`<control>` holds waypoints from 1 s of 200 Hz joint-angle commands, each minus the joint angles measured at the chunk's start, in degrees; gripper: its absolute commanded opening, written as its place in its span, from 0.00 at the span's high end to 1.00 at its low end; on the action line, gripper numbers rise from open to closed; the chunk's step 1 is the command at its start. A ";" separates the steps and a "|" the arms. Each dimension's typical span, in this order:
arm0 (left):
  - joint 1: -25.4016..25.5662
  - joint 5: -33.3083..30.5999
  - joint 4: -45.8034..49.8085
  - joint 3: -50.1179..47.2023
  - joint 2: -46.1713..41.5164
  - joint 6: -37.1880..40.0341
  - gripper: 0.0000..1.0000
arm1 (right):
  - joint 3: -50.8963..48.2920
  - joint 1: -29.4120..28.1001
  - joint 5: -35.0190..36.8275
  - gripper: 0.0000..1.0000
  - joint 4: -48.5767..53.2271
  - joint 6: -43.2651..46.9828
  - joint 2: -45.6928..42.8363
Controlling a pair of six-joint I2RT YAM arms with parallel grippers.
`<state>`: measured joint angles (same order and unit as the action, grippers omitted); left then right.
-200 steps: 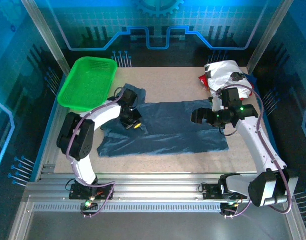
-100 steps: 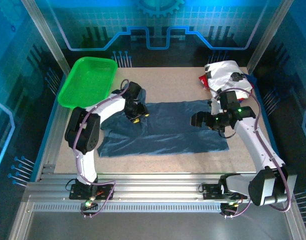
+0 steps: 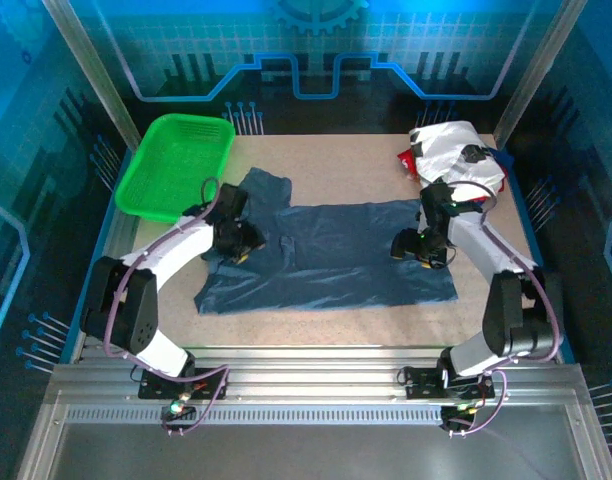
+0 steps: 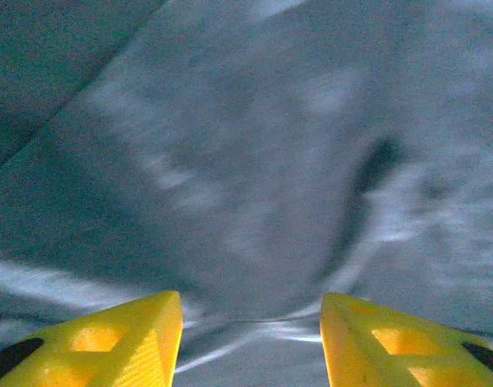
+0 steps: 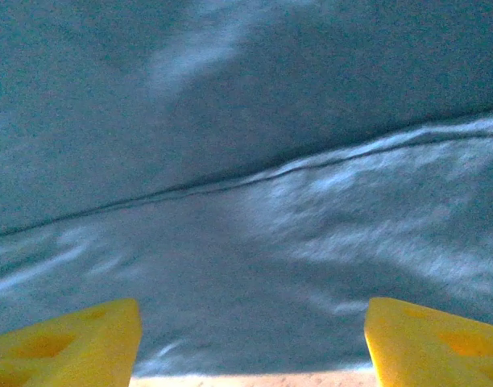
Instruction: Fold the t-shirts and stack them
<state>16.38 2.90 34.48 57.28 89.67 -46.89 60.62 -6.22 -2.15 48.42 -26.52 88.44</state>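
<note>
Dark slate-blue short-sleeved cloth t-shirt (image 3: 336, 255) is lying spread flat across the middle of the light speckled table (image 3: 336, 160), its long axis running left to right, one sleeve reaching up toward the green plastic mesh basket (image 3: 176, 165) at the far left corner. Bundle of white printed t-shirts with a red one (image 3: 451, 150) is sitting crumpled at the far right corner, apart from the spread shirt. Left end effector (image 3: 242, 243) is hovering low over the shirt's left end, its yellow fingers (image 4: 109, 343) standing parted with cloth below and nothing pinched between them. Right end effector (image 3: 416, 250) is hanging over the right end near a stitched seam, fingers (image 5: 440, 343) spread wide and gripping nothing, bare table just showing at the cloth's edge. Judgement: each arm is sitting nearer its own end of the shirt, so the coming pinch is likely depending on both moving toward the shirt's front edge as they lower.
</note>
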 commanded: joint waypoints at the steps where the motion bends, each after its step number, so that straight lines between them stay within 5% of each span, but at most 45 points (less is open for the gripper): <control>1: -0.42 -2.84 0.90 -5.77 -0.94 -1.60 0.54 | -0.67 0.25 5.84 0.32 -0.82 -2.75 3.27; 27: -0.56 -2.90 0.97 -10.39 -0.83 -1.81 0.55 | -2.45 -0.38 9.66 0.41 -0.54 -2.66 5.06; 118: 1.47 0.85 1.91 -22.09 -8.37 -6.58 0.53 | -9.91 -1.09 14.08 0.46 1.09 -2.61 4.49; 160: 2.69 1.24 3.45 -21.29 -12.01 -8.38 0.42 | -12.41 -0.93 14.73 0.48 3.02 -4.37 0.49; 200: 2.77 -1.75 9.09 -10.07 -17.62 -6.16 0.30 | -5.60 -0.37 13.94 0.47 6.47 -5.90 -5.60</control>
<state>18.83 3.09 38.04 39.48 75.85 -54.11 50.19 -6.48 11.05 51.44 -30.35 86.24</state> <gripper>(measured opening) 0.678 0.525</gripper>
